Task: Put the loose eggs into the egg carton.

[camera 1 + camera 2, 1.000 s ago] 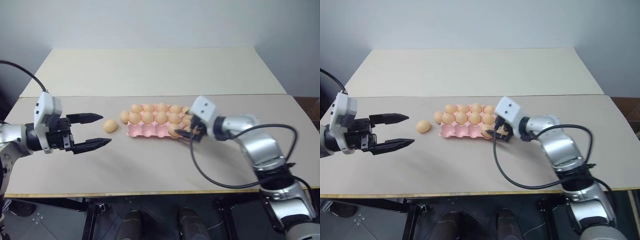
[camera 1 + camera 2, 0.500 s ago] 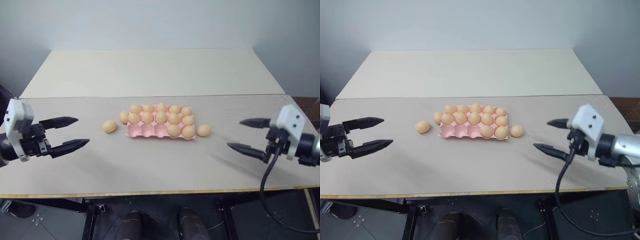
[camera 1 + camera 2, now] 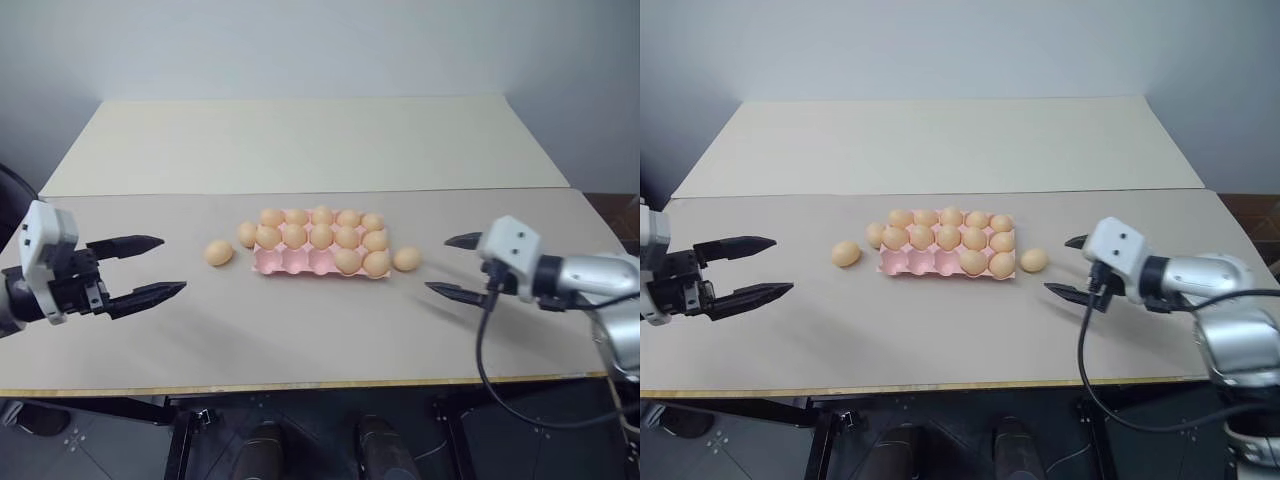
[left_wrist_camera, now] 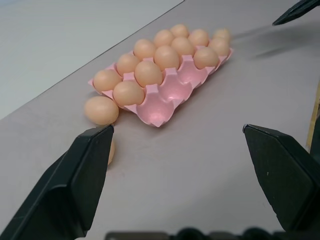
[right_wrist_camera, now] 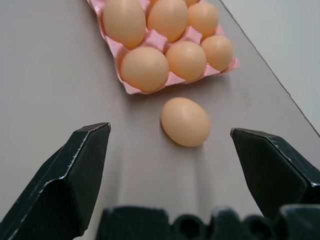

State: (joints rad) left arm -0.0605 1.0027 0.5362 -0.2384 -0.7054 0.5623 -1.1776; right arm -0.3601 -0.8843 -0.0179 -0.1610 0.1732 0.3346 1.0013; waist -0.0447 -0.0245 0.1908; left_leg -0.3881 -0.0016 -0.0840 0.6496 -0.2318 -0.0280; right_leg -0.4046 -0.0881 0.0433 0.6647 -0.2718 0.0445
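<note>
The pink egg carton lies mid-table; its back and middle rows are full, and its front row holds two eggs at the right with three bare cups. One loose egg lies left of it, and a second rests against its left end. The third lies just off its right end. My left gripper hovers open, left of the leftmost egg, with nothing between its fingers. To the right of the third egg, my right gripper is open, and the egg lies ahead between its fingers.
The table is two boards: a grey-beige front one and a cream one behind. Its front edge runs well below both grippers. A black cable hangs from the right wrist.
My right gripper has left the carton's right end and drawn back to the right, uncovering an egg on the table there. My left gripper has pulled back left, away from the leftmost egg.
</note>
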